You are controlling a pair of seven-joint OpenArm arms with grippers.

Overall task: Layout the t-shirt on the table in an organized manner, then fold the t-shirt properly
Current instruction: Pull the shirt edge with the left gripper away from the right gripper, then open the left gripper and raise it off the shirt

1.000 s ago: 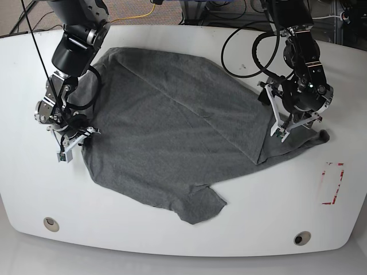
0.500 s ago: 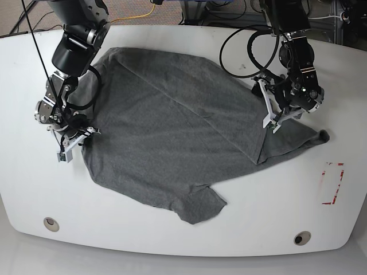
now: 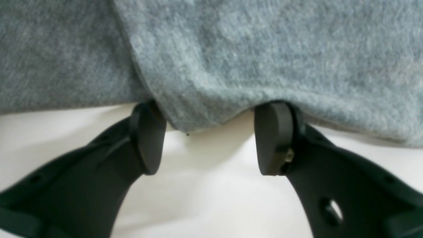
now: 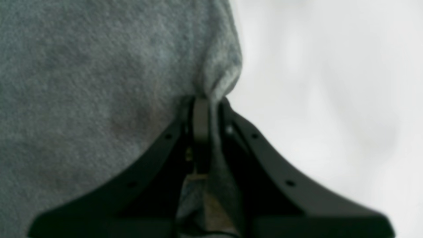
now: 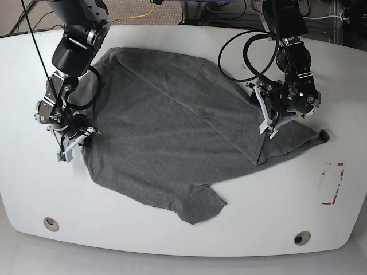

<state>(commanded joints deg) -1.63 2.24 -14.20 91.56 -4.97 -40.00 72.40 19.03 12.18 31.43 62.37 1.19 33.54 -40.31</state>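
Left wrist view. Left gripper (image 3: 208, 138): fingers (image 3: 148, 138) spread wide, nothing between them. A fold of the t-shirt (image 3: 264, 49) hangs into the gap from above, its edge just at the pad tips; bare table (image 3: 211, 198) shows below. The wide stance reads as a fresh approach to a hem — likely lined up to take that drooping fold. Cloth here: soft, fuzzy heather-grey knit, one layer lapped over another along a slanting seam-like edge.

Right wrist view. Right gripper (image 4: 205, 132): fingers pressed together with a pinch of the t-shirt (image 4: 82, 99) caught between them. The cloth puckers into a small ridge at the tips, and the grey edge runs off against the white table (image 4: 330, 99). Holding the edge here probably anchors that side for spreading.

Base view. T-shirt (image 5: 172, 126): lying across the middle of the table (image 5: 183, 240), roughly flat but skewed.
- One sleeve juts toward the near edge; a long diagonal crease crosses the body.
- The corner on this view's right is drawn to a point near a red tape rectangle (image 5: 332, 183).
- No print visible.

The right gripper (image 5: 71, 137) sits at the garment's edge on this view's left; the left gripper (image 5: 272, 123) stands over the cloth on the opposite side. Two grommet holes (image 5: 51, 223) lie along the near edge. Judgement — layout is only partly done; folding not begun.
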